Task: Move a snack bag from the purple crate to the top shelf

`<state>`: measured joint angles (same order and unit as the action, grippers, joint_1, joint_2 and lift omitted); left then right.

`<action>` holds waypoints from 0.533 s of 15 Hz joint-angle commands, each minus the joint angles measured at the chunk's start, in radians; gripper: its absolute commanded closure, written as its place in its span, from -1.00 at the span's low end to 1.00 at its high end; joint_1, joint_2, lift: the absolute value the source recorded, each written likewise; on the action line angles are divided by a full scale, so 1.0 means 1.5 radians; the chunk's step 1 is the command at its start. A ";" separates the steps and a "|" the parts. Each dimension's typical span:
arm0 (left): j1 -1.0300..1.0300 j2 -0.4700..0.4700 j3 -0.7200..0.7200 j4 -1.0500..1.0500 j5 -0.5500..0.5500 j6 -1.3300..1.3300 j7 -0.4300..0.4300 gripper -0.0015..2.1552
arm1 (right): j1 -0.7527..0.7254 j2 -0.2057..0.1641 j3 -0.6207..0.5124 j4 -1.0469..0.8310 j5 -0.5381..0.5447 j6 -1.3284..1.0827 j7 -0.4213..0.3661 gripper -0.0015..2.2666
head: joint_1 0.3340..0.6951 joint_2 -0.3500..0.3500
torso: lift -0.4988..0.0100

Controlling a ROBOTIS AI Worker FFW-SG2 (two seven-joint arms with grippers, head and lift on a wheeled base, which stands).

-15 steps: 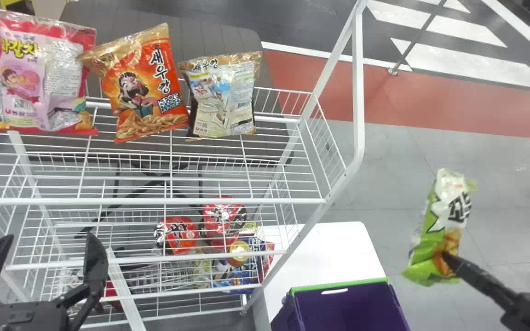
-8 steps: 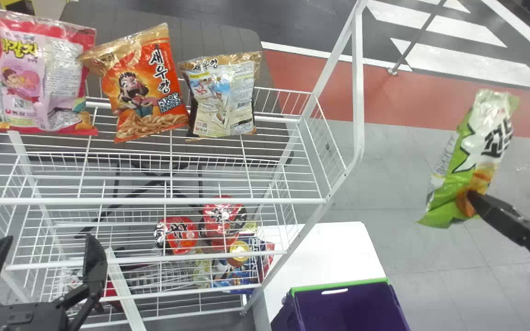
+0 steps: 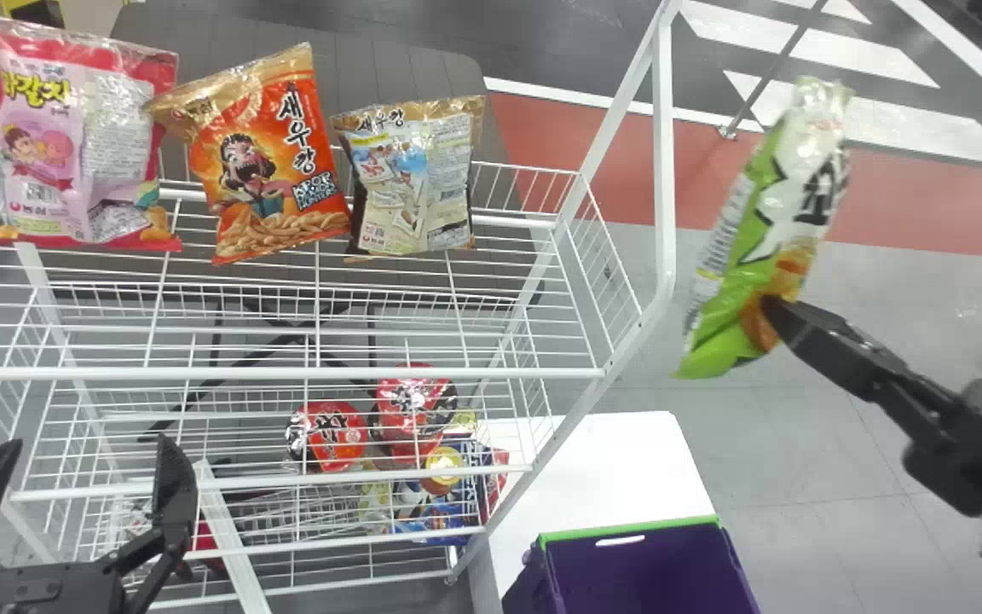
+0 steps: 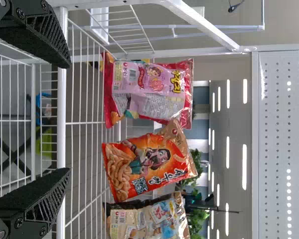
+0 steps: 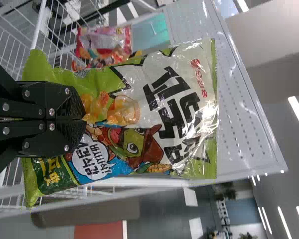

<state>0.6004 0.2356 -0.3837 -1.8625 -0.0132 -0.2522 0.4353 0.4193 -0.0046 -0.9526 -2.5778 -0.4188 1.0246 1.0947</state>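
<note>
My right gripper (image 3: 768, 320) is shut on a green and white snack bag (image 3: 776, 213), held upright just right of the rack's right post. In the right wrist view the gripper (image 5: 83, 119) pinches the bag (image 5: 174, 109) near its lower end. The top shelf (image 3: 491, 373) carries three snack bags in a row: pink, orange (image 3: 274, 170) and beige. The purple crate (image 3: 644, 567) stands at the bottom, below the held bag. At the lower left, my left gripper (image 3: 86, 490) is parked open with nothing between its fingers; the left wrist view shows that gripper (image 4: 65, 119) open too.
The rack's white corner post (image 3: 664, 153) rises between the held bag and the shelf. A low wire rail (image 3: 597, 247) edges the top shelf's right side. Red cups (image 3: 326, 435) and packets are on a lower shelf. A white table (image 3: 610, 460) lies behind the crate.
With the green bag in it, my right gripper has risen, first swinging right and then back left toward the rack. The left arm has stayed still.
</note>
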 commanded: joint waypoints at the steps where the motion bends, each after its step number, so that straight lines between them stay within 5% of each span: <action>1: 0.001 0.000 0.000 0.000 -0.007 0.002 0.003 -0.94 | 0.006 0.004 0.074 -0.004 0.014 -0.009 -0.023 0.52 | 1.00 -1.00 | 0.97; 8: 0.001 0.006 0.006 0.002 -0.002 0.002 0.006 -0.94 | 0.024 0.004 0.335 0.042 0.141 -0.217 -0.161 0.51 | 1.00 -0.54 | 0.97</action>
<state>0.6013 0.2416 -0.3752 -1.8607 -0.0186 -0.2491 0.4448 0.4563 -0.0046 -0.5268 -2.5483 -0.2526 0.7758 0.8697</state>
